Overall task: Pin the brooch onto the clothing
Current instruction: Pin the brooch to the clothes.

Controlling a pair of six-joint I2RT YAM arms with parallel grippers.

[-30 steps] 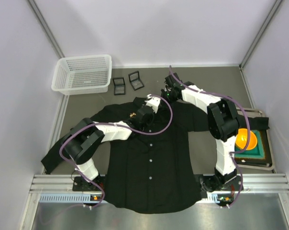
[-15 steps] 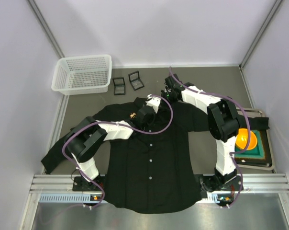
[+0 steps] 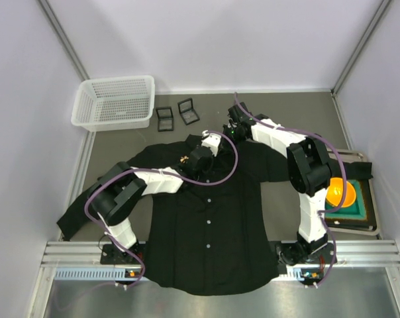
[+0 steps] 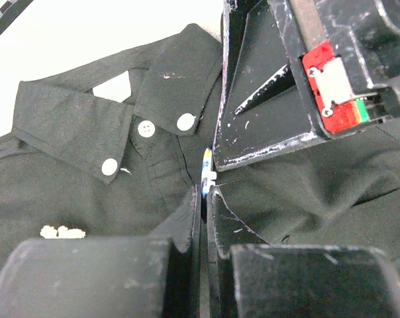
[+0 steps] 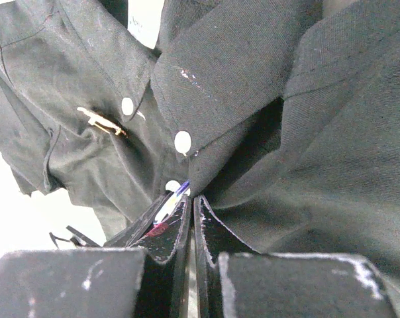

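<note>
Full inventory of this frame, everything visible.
shirt: 1, black, spread across table centre
brooch: 1, gold, on shirt chest near collar
blue-and-white item: 1, just below the collar
basket: 1, white, far left
small cases: 2, black, right of basket
bowl: 1, orange, on tray
tray: 1, green, right edge
left hand: 1, black, shut on blue-and-white item
right hand: 1, black, shut, tips at shirt front

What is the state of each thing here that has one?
shirt: spread flat, front up
gold brooch: on the shirt's chest
left gripper: shut on a small blue-white piece
right gripper: shut, by the collar
basket: upright
</note>
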